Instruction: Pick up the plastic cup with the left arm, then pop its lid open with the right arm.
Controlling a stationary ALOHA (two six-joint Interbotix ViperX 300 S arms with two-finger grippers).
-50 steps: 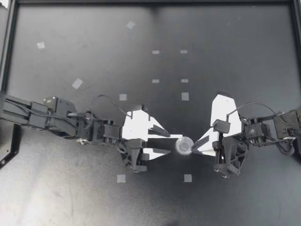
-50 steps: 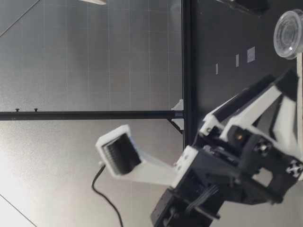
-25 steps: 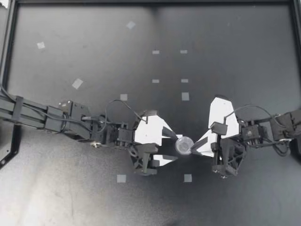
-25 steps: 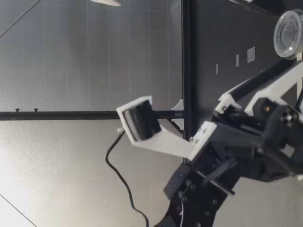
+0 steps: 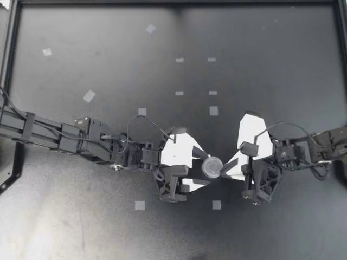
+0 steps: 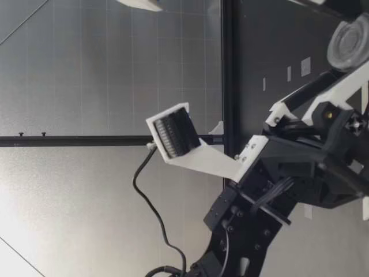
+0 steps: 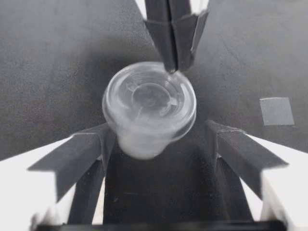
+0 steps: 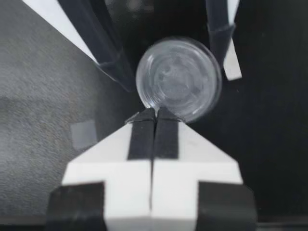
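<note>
- Our right gripper point(image 5: 222, 171) is clenched, its two fingers pressed together on nothing, their tips touching the side of a small clear lidded cup point(image 5: 212, 166).
- Our left gripper point(image 5: 203, 169) is released, with its fingers point(image 7: 79, 161) spread to either side of the cup point(image 7: 150, 103). One finger is against the cup's wall and the other stands apart from it.
- The cup point(image 8: 179, 79) lies between the two grippers, over the near middle of the black table point(image 5: 108, 70).
- We cannot tell whether the cup point(image 6: 349, 43) rests on the table.
- A grey tape square point(image 5: 216, 205) lies on the table near the cup.
</note>
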